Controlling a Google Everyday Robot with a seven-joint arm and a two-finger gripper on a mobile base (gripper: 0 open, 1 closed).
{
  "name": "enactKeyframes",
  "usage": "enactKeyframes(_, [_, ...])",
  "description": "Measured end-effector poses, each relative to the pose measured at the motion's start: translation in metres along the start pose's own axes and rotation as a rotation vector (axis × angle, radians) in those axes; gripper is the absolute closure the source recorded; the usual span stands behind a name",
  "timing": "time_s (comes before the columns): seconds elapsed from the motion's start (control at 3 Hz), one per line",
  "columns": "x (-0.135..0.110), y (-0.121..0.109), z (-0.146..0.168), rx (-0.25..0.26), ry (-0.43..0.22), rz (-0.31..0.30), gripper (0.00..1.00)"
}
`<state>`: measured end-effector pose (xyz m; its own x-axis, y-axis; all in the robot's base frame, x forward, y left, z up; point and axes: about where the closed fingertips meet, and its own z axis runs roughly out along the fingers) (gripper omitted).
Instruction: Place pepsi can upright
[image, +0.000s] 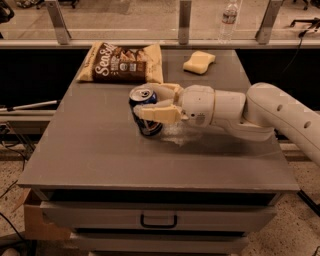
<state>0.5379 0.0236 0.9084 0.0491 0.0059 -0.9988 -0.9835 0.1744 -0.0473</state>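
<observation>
The pepsi can (145, 114) is dark blue with a silver top and pull tab. It stands near the middle of the grey table (100, 150), slightly tilted, its base on or just above the surface. My gripper (152, 101) reaches in from the right. Its cream fingers (159, 114) are opening around the can's upper body, one in front and one behind. The white arm stretches off to the right edge of the view.
A brown chip bag (121, 63) lies at the table's back left. A yellow sponge (199, 62) lies at the back right. A clear water bottle (229, 20) stands on the ledge behind. Drawers (159, 219) sit below the table's front edge.
</observation>
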Motion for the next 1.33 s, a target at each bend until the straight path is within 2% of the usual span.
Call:
enactKeyframes(0.67, [0.0038, 0.0016, 0.0012, -0.006, 0.006, -0.003, 0.15])
enactKeyframes(1.0, [0.0061, 0.0033, 0.0026, -0.014, 0.013, -0.006, 0.0])
enactKeyframes(1.33, [0.006, 0.0016, -0.0004, -0.008, 0.039, -0.03, 0.0])
